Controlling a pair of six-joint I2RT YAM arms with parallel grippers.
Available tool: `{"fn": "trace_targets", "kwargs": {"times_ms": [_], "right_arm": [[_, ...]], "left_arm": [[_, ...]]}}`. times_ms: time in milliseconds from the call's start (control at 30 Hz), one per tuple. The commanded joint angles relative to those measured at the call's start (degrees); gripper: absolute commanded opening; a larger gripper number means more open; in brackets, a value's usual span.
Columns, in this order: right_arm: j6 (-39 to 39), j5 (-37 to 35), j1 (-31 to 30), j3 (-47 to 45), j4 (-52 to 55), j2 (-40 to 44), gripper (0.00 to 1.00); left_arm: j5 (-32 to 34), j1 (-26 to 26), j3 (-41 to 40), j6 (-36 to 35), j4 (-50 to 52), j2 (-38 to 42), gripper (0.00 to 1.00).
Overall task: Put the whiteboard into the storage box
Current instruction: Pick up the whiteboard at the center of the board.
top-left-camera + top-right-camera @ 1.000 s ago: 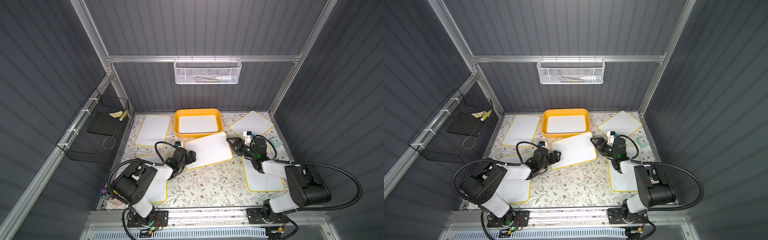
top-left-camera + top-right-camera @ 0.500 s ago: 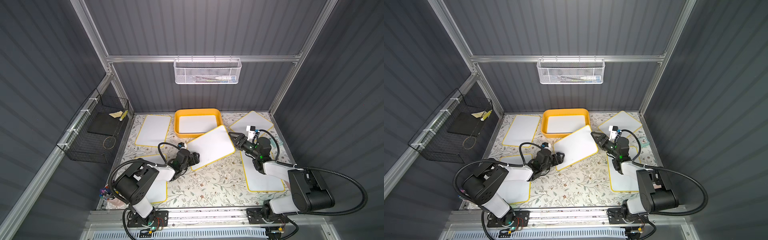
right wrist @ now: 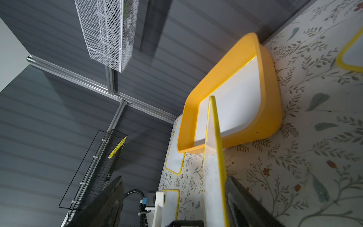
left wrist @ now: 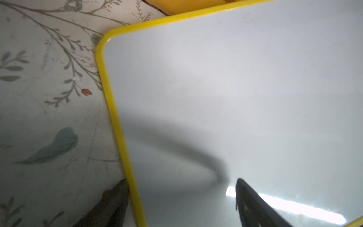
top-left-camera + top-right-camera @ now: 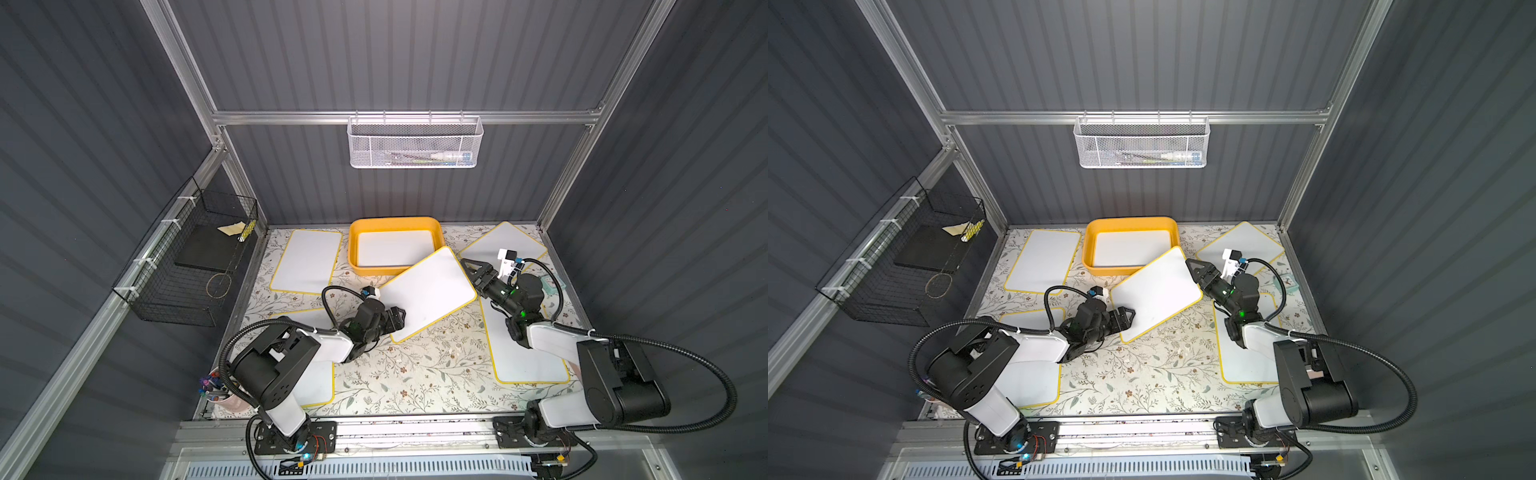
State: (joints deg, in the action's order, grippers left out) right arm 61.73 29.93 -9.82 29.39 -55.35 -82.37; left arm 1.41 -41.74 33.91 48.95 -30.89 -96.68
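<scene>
A yellow-framed whiteboard [image 5: 428, 291] [image 5: 1156, 291] hangs tilted over the table's middle, its far corner over the near rim of the yellow-orange storage box [image 5: 353, 249] [image 5: 1088, 249]. Another whiteboard [image 5: 395, 247] lies flat inside the box. My left gripper [image 5: 399, 316] [image 4: 180, 180] is open and straddles the board's near-left edge, one finger under it and one above. My right gripper [image 5: 467, 266] [image 3: 173, 177] is open at the board's right edge. In the right wrist view the board [image 3: 213, 157] stands edge-on between the jaws, against one finger, with the box [image 3: 271, 98] behind.
More whiteboards lie flat at the back left [image 5: 307, 259], at the back right [image 5: 503, 243], under the right arm [image 5: 523, 349] and under the left arm [image 5: 320, 382]. A black wire basket [image 5: 195, 257] hangs on the left wall and a white mesh basket [image 5: 415, 143] on the back wall. A pen cup [image 5: 216, 388] stands front left.
The middle whiteboard has turned and tilted, and moved back until its far corner overlaps the box rim. My right gripper has moved up and my left gripper to the right. The jaws stand as wide as before.
</scene>
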Motion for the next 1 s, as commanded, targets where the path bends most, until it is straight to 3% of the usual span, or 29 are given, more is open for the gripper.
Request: {"fn": "trace_targets", "kwargs": {"times_ms": [0,533,967], "right_arm": [[4.58,13.83,-6.35,-1.87,13.86,-1.49,0.8],[3.6,16.36,-6.33,-2.5,17.71,-0.61,0.81],[-10.49,17.71,-3.45,4.08,38.37,2.89,0.8]], "left_arm": [[-21.59,-6.25,-0.91,5.19,9.11,-6.39,0.85],[-21.44,-6.23,-0.18,4.24,9.87,-7.06,0.85],[-18.38,-6.22,-0.21,1.88,13.67,-5.44,0.85]]}}
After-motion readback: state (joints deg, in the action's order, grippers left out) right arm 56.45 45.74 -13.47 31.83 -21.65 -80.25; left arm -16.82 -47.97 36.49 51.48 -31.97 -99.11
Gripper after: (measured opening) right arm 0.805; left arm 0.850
